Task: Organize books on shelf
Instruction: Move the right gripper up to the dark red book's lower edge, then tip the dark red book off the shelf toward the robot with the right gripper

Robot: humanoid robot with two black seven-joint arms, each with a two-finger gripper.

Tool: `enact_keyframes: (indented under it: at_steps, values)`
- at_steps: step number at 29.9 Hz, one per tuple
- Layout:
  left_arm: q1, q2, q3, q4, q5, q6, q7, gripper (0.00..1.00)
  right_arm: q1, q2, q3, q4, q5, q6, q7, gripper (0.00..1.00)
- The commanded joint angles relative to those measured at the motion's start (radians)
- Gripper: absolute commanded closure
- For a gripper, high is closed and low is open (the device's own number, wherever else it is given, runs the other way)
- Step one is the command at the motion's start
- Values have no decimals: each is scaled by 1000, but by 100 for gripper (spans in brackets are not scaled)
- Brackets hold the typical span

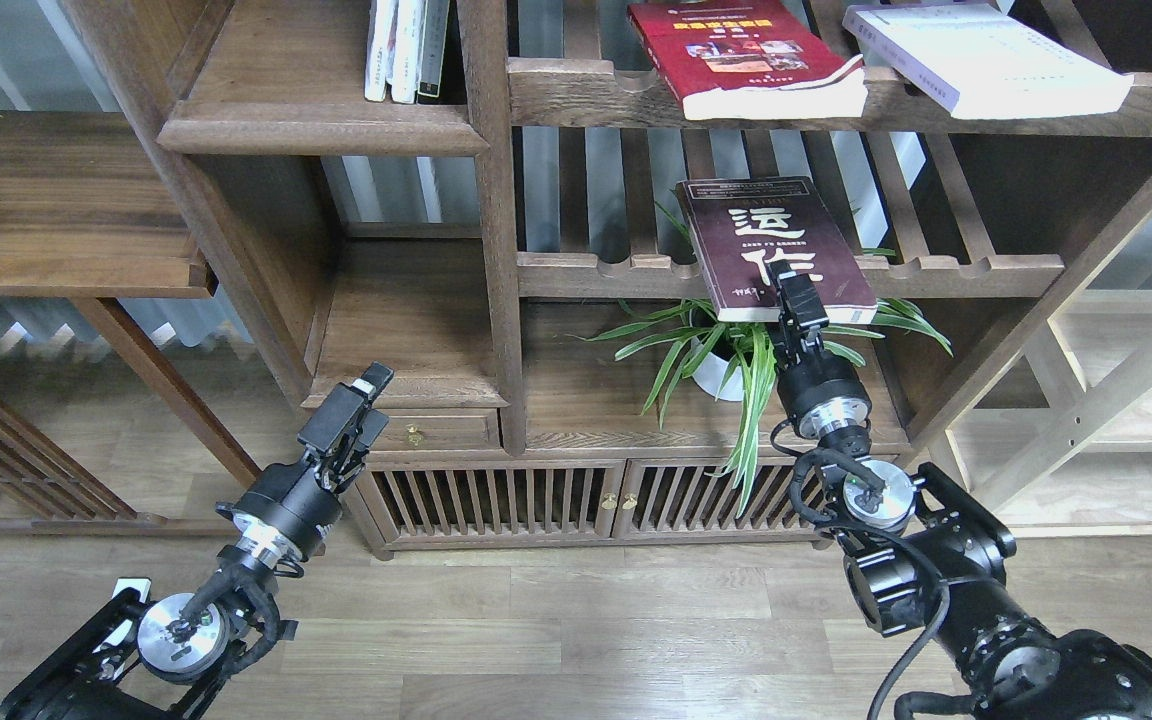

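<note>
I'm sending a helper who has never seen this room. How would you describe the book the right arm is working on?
Find the dark wooden bookcase, then its lower slatted rack above the potted plant. The maroon book lies there, overhanging the front rail, its near edge in the right gripper. Big white Chinese characters set it apart from the red book and white book above.

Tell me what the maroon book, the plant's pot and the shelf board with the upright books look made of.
Maroon book: paper, glossy cover, going by its sheen and pale page edge. Plant's pot: smooth white, likely ceramic or plastic. Shelf board: dark-stained wood with visible grain.
</note>
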Motion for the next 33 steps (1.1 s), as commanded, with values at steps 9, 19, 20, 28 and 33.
enact_keyframes:
  at_steps: [9, 19, 20, 28, 33]
  values:
    - [5, 0, 0, -1, 1, 0, 2, 1, 16, 0, 11, 0, 1, -14, 15, 14]
    - [5, 0, 1, -1, 1, 0, 3, 1, 16, 0, 13, 0, 1, -55, 31, 24]
    - [5, 0, 1, -1, 1, 0, 5, 1, 16, 0, 13, 2, 1, -55, 38, 29]
    - [5, 0, 0, 0, 1, 0, 5, 1, 16, 0, 2, 3, 1, -50, 54, 51]
    - [5, 0, 0, 0, 1, 0, 3, 1, 2, 0, -15, 11, -12, -41, 54, 68]
